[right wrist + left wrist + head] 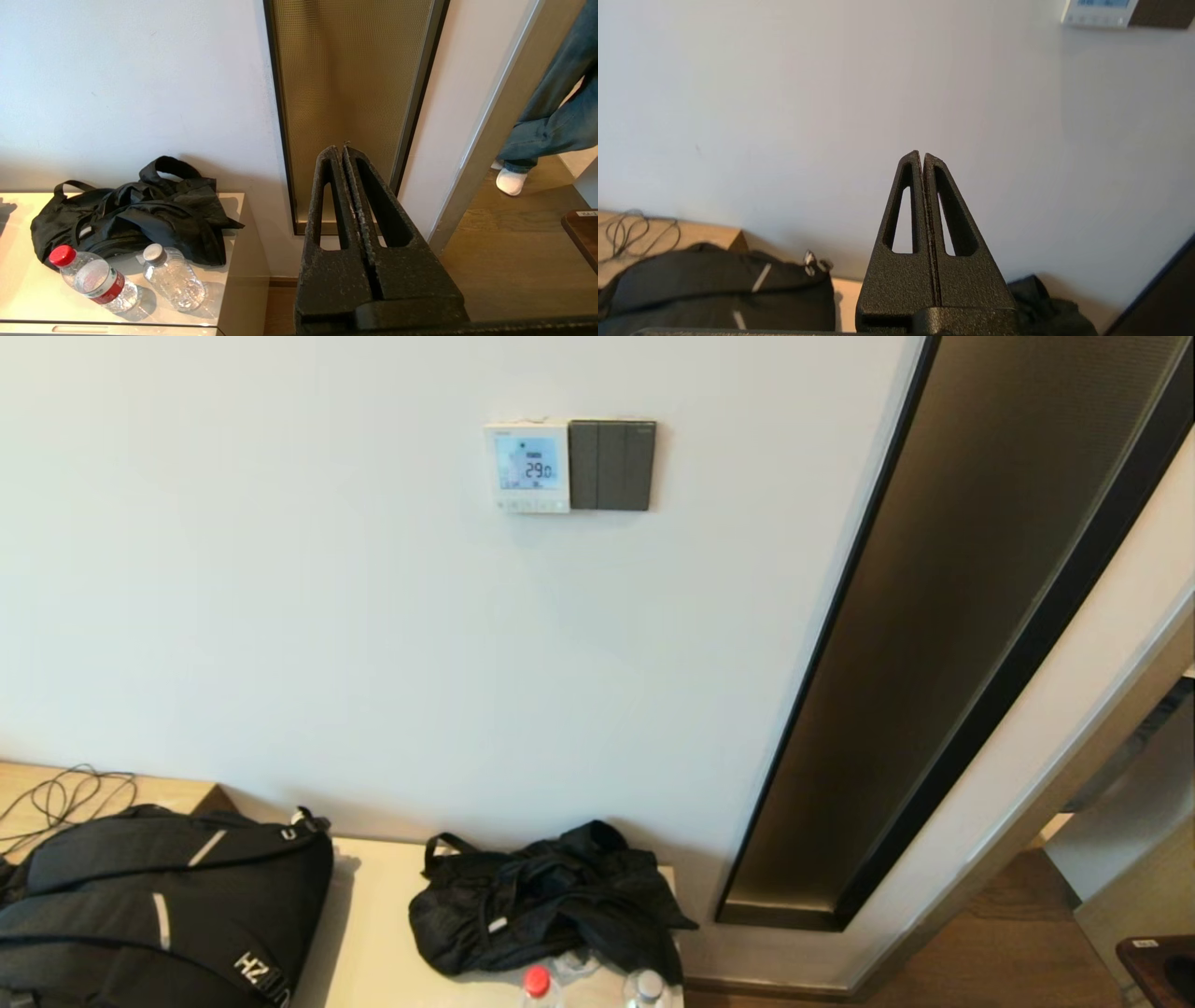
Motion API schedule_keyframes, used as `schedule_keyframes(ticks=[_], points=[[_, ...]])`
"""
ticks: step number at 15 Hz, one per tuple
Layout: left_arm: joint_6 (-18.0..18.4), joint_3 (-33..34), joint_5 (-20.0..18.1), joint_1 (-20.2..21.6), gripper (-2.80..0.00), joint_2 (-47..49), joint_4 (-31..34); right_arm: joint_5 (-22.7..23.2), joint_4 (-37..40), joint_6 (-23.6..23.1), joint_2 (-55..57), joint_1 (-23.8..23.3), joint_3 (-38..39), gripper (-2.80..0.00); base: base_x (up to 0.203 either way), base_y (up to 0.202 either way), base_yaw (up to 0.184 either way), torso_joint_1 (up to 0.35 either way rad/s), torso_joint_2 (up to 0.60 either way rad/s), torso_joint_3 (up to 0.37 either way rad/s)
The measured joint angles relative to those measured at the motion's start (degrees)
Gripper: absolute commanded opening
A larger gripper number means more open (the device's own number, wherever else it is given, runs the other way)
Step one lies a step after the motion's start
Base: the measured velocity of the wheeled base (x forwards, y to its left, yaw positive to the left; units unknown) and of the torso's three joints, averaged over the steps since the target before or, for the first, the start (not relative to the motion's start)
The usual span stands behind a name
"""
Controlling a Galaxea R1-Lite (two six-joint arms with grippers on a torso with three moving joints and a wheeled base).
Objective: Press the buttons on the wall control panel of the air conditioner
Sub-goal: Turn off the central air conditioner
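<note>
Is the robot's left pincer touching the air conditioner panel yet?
Apart. The left wrist view shows the left pincer, shut, pointing at bare wall, with the air conditioner panel well off to one side and clear wall between them.

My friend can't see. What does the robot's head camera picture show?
A small white air-conditioner control panel with a lit blue screen hangs high on a pale wall, touching a dark grey three-part switch plate. Below, a black backpack and crumpled black cloth bag rest on a cream cabinet top.
</note>
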Motion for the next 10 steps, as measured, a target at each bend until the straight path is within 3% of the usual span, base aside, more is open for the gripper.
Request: schedule_keyframes(ticks=[4,7,10], points=[[0.91,-8.16,2.41,-7.71,-2.80,16.01,-9.66,0.00,0.00,-0.01,0.00,0.00,0.00,-2.80,0.000,0.000,0.000,0.000,0.00,0.000],[1.13,-18.39,6.16,-14.79,-2.80,25.84,-10.99,-0.02,0.00,-0.01,0.00,-0.02,0.00,-2.80,0.000,0.000,0.000,0.000,0.00,0.000],[1.16,-28.00,7.31,-20.03,-2.80,34.50,-10.77,0.00,0.00,-0.01,0.00,0.00,0.00,-2.80,0.000,0.000,0.000,0.000,0.00,0.000]])
